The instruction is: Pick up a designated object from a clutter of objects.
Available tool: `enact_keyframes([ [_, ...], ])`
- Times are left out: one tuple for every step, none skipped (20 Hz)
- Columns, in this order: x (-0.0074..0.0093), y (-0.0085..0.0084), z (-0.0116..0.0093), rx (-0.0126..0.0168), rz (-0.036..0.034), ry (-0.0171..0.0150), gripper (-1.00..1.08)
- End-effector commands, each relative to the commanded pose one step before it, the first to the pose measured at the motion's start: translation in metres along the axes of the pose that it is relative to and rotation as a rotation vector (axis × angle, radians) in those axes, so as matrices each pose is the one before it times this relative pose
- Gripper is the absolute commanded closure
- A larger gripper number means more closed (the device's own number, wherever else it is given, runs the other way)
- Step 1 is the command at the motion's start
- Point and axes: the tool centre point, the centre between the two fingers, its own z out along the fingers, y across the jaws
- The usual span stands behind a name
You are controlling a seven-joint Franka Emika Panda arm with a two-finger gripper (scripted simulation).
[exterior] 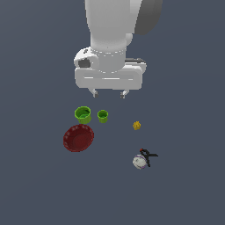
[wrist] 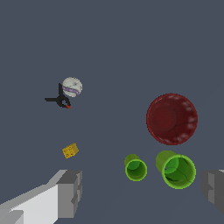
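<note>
The larger bright green cup (exterior: 83,114) (wrist: 176,169) stands upright with a darker green inside, just behind the dark red scalloped bowl (exterior: 78,138) (wrist: 171,118). A smaller green cup (exterior: 103,116) (wrist: 135,167) stands beside it toward the exterior view's right. A tiny yellow lump (exterior: 137,125) (wrist: 70,151) and a white ball beside a black clamp with a red tip lie farther to the right. My gripper (exterior: 108,93) (wrist: 142,192) hangs open above and behind the two cups, holding nothing; both cups lie between its grey fingers (wrist: 70,193) in the wrist view.
All items rest on a plain dark grey-blue floor. The white arm fills the upper middle of the exterior view.
</note>
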Motion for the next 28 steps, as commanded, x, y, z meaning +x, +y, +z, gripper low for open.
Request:
enact_keyframes([
  [0.00000,0.00001,0.00000,0.00000,0.00000,0.00000,-0.20],
  [-0.00017,-0.00027,-0.00014,0.00000,0.00000,0.00000,-0.20],
  [-0.00026,-0.00038,0.00000,0.00135,-0.00007,-0.00074,-0.20],
  [-0.00052,-0.00075,-0.00014,0.00169,-0.00004,-0.00098,-0.20],
  [-0.00073,-0.00103,-0.00019,0.00217,-0.00001,-0.00140,-0.20],
  [-0.00065,-0.00084,-0.00008,0.00199,0.00007,-0.00150,-0.20],
  [-0.00043,-0.00048,0.00003,0.00133,0.00015,-0.00125,-0.20],
  [-0.00019,-0.00012,0.00014,0.00071,0.00019,-0.00094,-0.20],
  [-0.00003,0.00007,-0.00002,0.00000,0.00000,0.00000,-0.20],
  [0.00015,-0.00012,-0.00021,-0.00051,-0.00029,0.00104,-0.20],
  [0.00003,-0.00033,-0.00033,-0.00010,-0.00043,0.00111,-0.20],
  [-0.00007,-0.00003,-0.00005,0.00000,0.00000,0.00000,-0.20],
  [0.00001,0.00055,0.00059,0.00021,0.00069,-0.00181,-0.20],
  [0.00001,0.00105,0.00108,0.00023,0.00132,-0.00333,-0.20],
  [0.00001,0.00155,0.00157,0.00030,0.00192,-0.00484,-0.20],
  [0.00001,0.00205,0.00206,0.00040,0.00252,-0.00634,-0.20],
  [0.00003,0.00254,0.00256,0.00052,0.00313,-0.00787,-0.20],
  [0.00003,0.00302,0.00304,0.00068,0.00373,-0.00936,-0.20],
  [0.00003,0.00349,0.00352,0.00086,0.00432,-0.01086,-0.20],
  [0.00003,0.00397,0.00398,0.00105,0.00490,-0.01230,-0.20],
  [0.00004,0.00444,0.00445,0.00127,0.00548,-0.01375,-0.20],
  [0.00005,0.00493,0.00492,0.00153,0.00607,-0.01524,-0.20],
  [0.00006,0.00544,0.00543,0.00183,0.00669,-0.01680,-0.20],
  [0.00007,0.00596,0.00592,0.00218,0.00732,-0.01837,-0.20],
  [0.00009,0.00647,0.00642,0.00258,0.00793,-0.01993,-0.20],
  [0.00011,0.00699,0.00692,0.00303,0.00856,-0.02151,-0.20],
  [0.00013,0.00751,0.00740,0.00354,0.00916,-0.02306,-0.20],
  [0.00016,0.00803,0.00789,0.00410,0.00977,-0.02462,-0.20],
])
